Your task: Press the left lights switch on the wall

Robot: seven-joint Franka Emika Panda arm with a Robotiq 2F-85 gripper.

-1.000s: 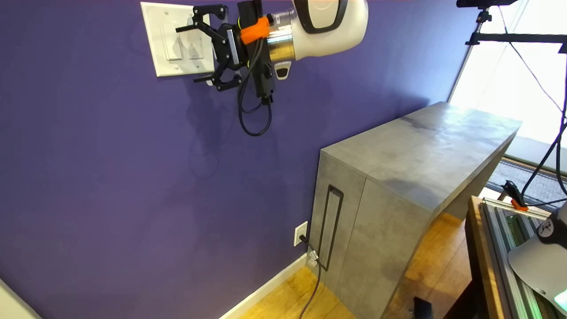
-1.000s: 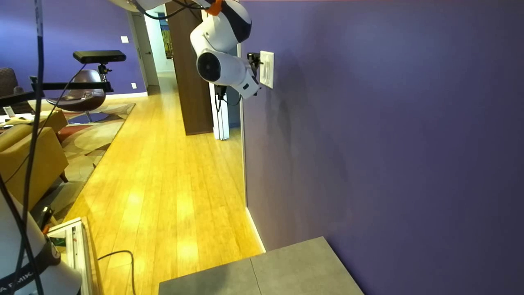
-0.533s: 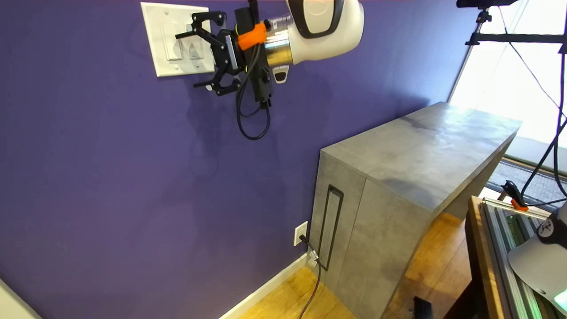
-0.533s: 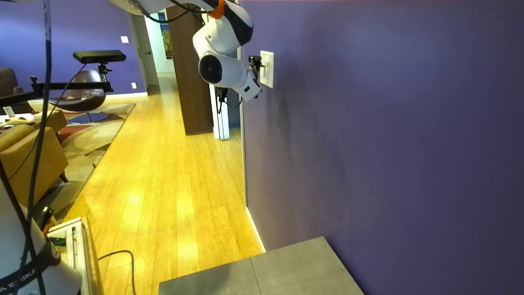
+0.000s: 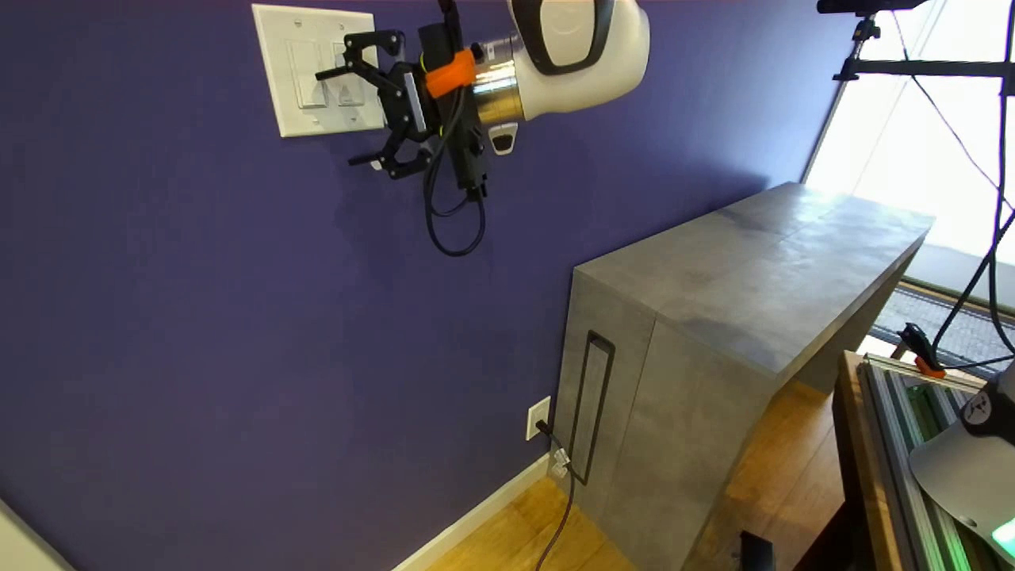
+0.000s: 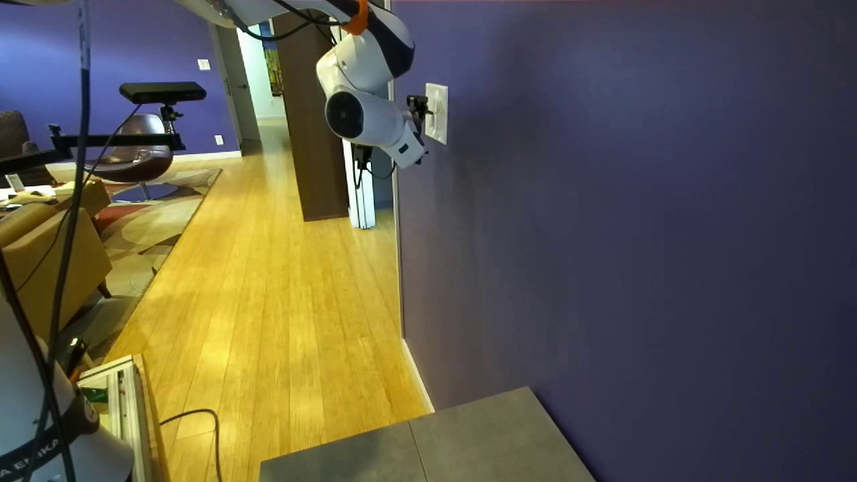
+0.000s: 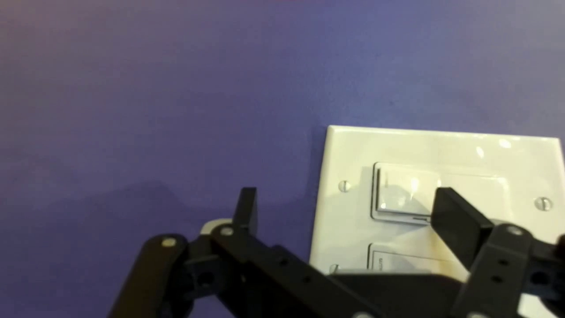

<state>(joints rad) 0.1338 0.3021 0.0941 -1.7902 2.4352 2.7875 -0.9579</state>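
The left lights switch (image 5: 304,83) is the left tall white rocker in a white double plate (image 5: 278,71) on the purple-blue wall (image 5: 198,277). In the wrist view the view is turned, and this rocker (image 7: 406,190) is the upper one. My gripper (image 5: 334,119) is open and empty. Its upper finger reaches to the right edge of the left rocker and covers part of it in the wrist view; I cannot tell whether it touches. The lower finger is below the plate, off to its side in the wrist view. The plate also shows in an exterior view (image 6: 437,117).
The matching right rocker (image 5: 349,93) lies partly behind the gripper. A grey cabinet (image 5: 674,317) stands against the wall at the right. A small white outlet (image 5: 536,416) with a plugged-in cord is low on the wall, above the white baseboard (image 5: 476,519).
The arm has dropped slightly, the upper finger staying near the left rocker. The wall and floor are dimmer now, and the arm's shadow on the wall is much fainter.
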